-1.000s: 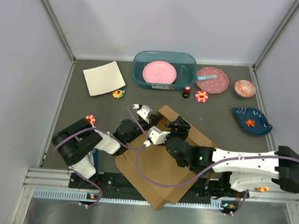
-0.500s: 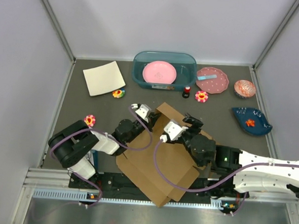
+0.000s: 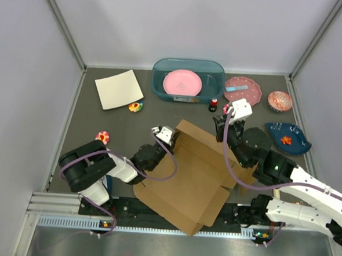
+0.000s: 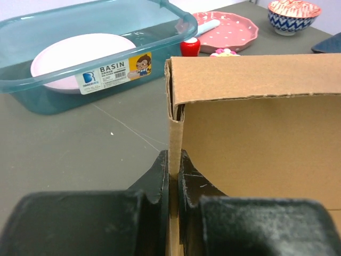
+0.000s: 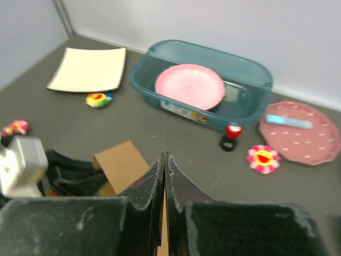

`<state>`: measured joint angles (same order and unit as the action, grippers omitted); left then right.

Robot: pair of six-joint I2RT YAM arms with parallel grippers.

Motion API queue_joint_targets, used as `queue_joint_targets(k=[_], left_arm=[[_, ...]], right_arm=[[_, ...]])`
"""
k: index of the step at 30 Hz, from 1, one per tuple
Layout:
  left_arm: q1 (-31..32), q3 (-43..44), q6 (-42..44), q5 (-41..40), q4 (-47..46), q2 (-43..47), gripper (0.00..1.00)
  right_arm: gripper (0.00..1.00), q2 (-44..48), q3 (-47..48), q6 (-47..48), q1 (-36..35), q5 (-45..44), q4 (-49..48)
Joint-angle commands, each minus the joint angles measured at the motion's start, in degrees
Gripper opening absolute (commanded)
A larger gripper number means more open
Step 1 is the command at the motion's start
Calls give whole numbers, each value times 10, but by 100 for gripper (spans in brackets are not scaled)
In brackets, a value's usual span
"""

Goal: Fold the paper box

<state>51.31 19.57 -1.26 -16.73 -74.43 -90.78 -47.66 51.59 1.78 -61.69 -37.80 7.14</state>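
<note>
Pinching the upright left wall of the paper box [image 3: 191, 175], the left end effector [image 3: 165, 140] has its fingers nearly closed with only the cardboard's thickness between them. The left wrist view shows that wall's edge [image 4: 256, 128] clamped between the two black fingers [image 4: 160, 170], just below the box's far corner. The box sits diagonally at the middle of the tabletop's near edge, between the two arms. Its far walls are raised and its near flaps lie flat.

The right end effector [image 3: 231, 125] hangs above the box's right side, toward the far edge of the tabletop. Its fingers [image 5: 157, 176] are pressed together, and I cannot see anything held at their tips. From its wrist, a cardboard flap [image 5: 120, 160] lies below and to the left.

A second ago the right end effector was low over the middle of the box with its jaws wide, close beside the left one. It has since lifted away to the right and closed. The left grip has not changed. The box's near corner has slid slightly right.
</note>
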Motion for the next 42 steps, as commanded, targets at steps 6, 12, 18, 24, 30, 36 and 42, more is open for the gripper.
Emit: queue_joint_targets(k=[6,12,18,24,30,36,42], left_arm=[[88,-8,124,-265,-213,-64,0],[103,-1,128,-358,-213,-81,0],[105,7,122,-375,-212,-96,0],[109,17,143,-384,-213,-104,0],[116,20,150,-390,-212,-113,0],[121,26,174,-402,-211,-117,0],[122,33,170,-418,-212,-132,21]], right_arm=[[0,-89,30,-240,80,223,43],[0,-112,-14,-274,83,248,29],[0,-148,-23,-280,83,257,26],[0,-134,1,-266,86,238,-24],[0,-229,38,-274,101,297,-110],[0,-287,16,-298,120,352,-141],[0,-296,-24,-296,123,360,-154]])
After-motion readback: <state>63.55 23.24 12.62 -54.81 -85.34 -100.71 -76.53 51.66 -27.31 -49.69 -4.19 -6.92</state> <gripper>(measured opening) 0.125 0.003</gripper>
